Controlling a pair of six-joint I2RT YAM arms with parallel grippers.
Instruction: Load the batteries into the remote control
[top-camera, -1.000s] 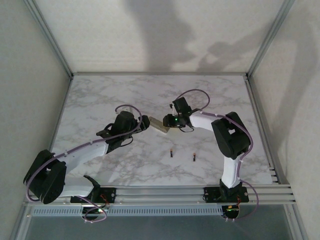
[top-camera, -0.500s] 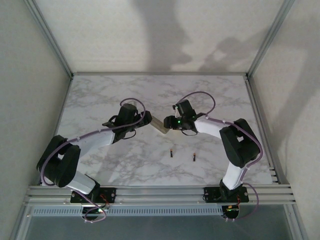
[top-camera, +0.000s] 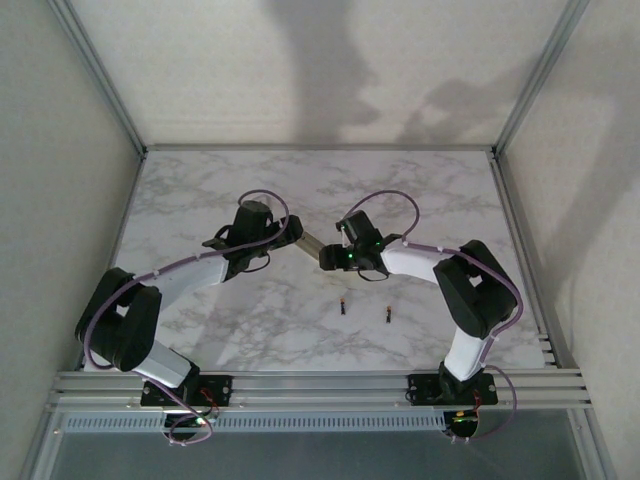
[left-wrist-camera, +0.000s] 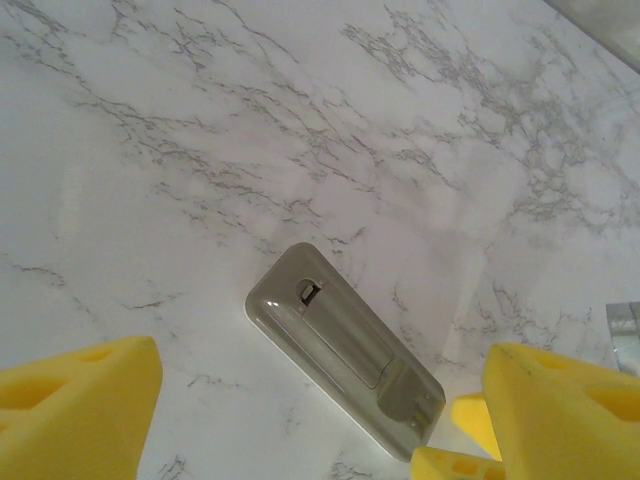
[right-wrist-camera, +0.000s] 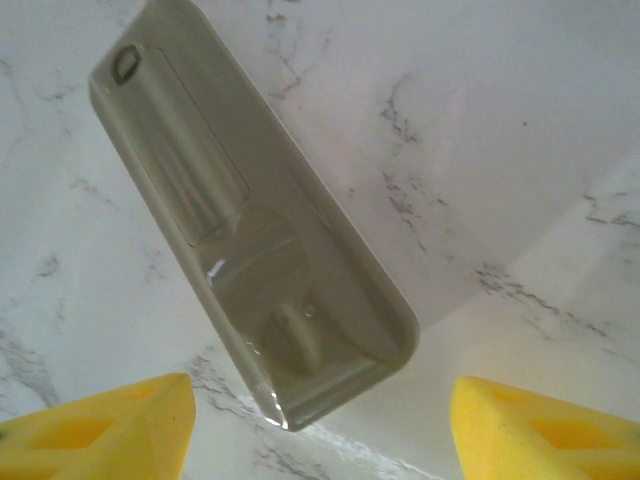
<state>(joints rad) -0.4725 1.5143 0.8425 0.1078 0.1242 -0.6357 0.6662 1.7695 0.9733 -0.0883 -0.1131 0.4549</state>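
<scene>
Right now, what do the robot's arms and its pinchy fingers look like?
The left arm and the right arm are both made of smooth white tubes joined by chunky black joints. A thin purple cable loops along each one. The fingers are bright yellow wedges with hollow cut-outs in them. A tiny green light glows near the right arm's wrist.

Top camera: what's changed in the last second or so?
The left arm swung its elbow in from the near-left corner and stretched out; the left hand stays by the remote control. The right hand slid nearer over the remote's end and is open around it, not gripping. Both batteries lie where they were.
</scene>
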